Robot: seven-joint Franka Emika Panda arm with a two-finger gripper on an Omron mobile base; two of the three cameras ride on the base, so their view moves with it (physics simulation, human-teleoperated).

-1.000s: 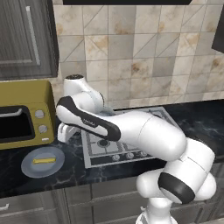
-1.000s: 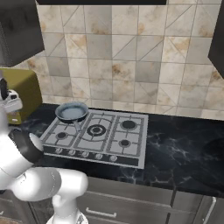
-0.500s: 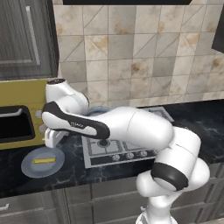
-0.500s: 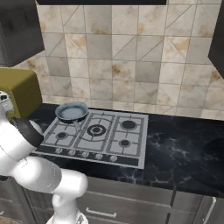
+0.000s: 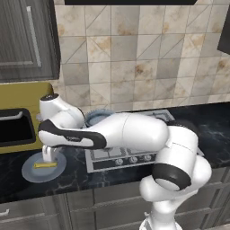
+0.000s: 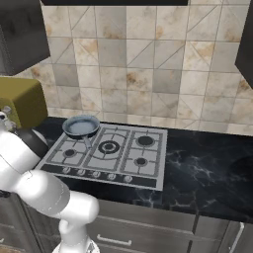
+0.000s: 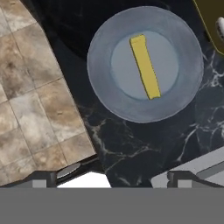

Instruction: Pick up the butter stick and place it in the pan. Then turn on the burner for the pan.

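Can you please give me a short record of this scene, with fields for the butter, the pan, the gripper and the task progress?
butter stick: lies flat on the grey-blue plate, on the dark counter left of the stove
pan: on the stove's back left burner, empty
stove: no flame visible
gripper: open, above the plate, holding nothing
task progress: butter not yet picked up; burner not yet on

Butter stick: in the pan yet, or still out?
Out. The butter stick lies flat on the plate; the pan sits empty on the stove.
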